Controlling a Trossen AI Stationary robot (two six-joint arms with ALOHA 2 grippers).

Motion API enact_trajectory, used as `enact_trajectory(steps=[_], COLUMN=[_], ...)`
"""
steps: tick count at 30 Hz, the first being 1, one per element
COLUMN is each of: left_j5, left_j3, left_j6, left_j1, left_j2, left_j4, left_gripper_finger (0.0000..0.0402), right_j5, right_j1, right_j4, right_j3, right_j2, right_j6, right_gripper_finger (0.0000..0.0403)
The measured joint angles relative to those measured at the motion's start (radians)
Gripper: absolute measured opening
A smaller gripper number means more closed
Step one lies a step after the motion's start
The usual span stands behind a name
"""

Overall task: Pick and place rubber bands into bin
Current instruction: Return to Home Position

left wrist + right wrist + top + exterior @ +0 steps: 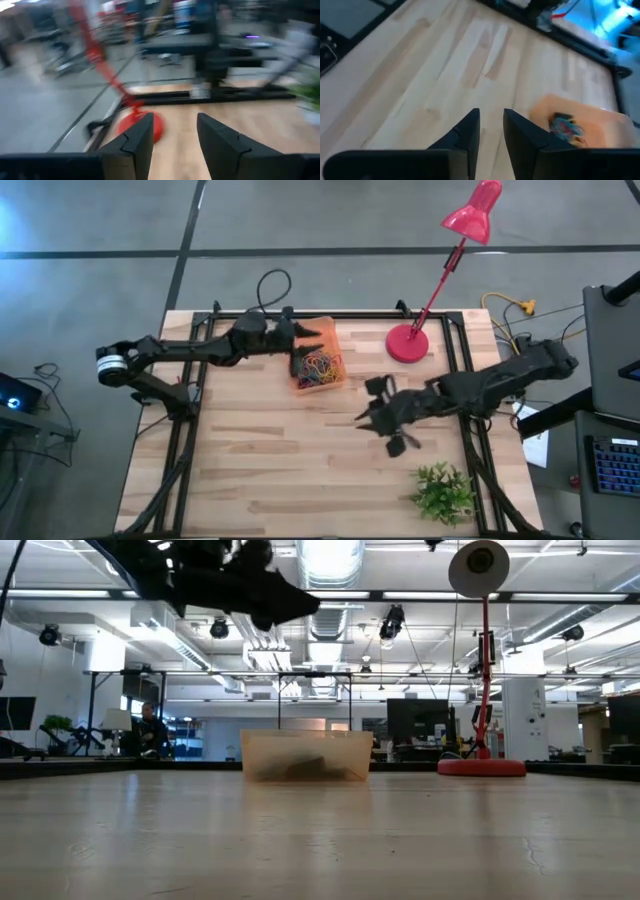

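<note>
Nearest the lens, the right tool (491,112) is being held empty, fingers slightly apart, over the worktop (300,470) at mid-frame, and the left tool (318,335), likewise apart, above the bin (300,386) at upper centre, where the rubber bands (320,367) are being contained; homing is being judged the step in hand, calling for both arms to be drawn clear.

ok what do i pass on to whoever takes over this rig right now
Left gripper: open, empty, up over the bin's far side.
Right gripper: slightly open, empty, above the table's middle, apart from the bin.
Rubber bands: heaped in the bin; no loose ones show in the high view.
Done: picking looks finished.
To do: probably just park both arms.
</note>
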Motion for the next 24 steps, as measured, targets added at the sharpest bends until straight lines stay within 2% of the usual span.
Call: enact_trajectory(steps=[3, 7, 9, 11, 14, 19, 24], left_j5=[0.09, 0.094, 0.095, 0.098, 0.095, 0.096, 0.095], left_j3=[-0.045, -0.132, -0.187, -0.23, -0.29, -0.364, -0.434], left_j6=[0.045, 0.056, 0.057, 0.057, 0.057, 0.046, 0.036], left_j1=[-0.006, -0.003, -0.004, -0.005, -0.004, -0.005, -0.008], left_j2=[-0.047, -0.127, -0.18, -0.228, -0.308, -0.428, -0.515], left_j4=[0.004, 0.005, -0.004, 0.003, 0.001, 0.002, 0.002], left_gripper_finger=[0.0135, 0.0135, 0.0135, 0.0135, 0.0135, 0.0135, 0.0135], right_j5=[-0.024, -0.198, -0.266, -0.262, -0.196, -0.1, -0.103], right_j1=[-0.066, -0.174, -0.207, -0.222, -0.224, -0.228, -0.226], right_j4=[0.001, 0.077, 0.193, 0.33, 0.459, 0.5, 0.503], right_j3=[-0.049, -0.191, -0.282, -0.384, -0.514, -0.644, -0.719], right_j2=[-0.126, -0.303, -0.39, -0.475, -0.569, -0.705, -0.812], right_j6=[-0.01, -0.016, -0.007, -0.003, -0.002, 0.033, 0.042], right_gripper_finger=[0.0079, 0.0082, 0.0082, 0.008, 0.0075, 0.007, 0.0068])
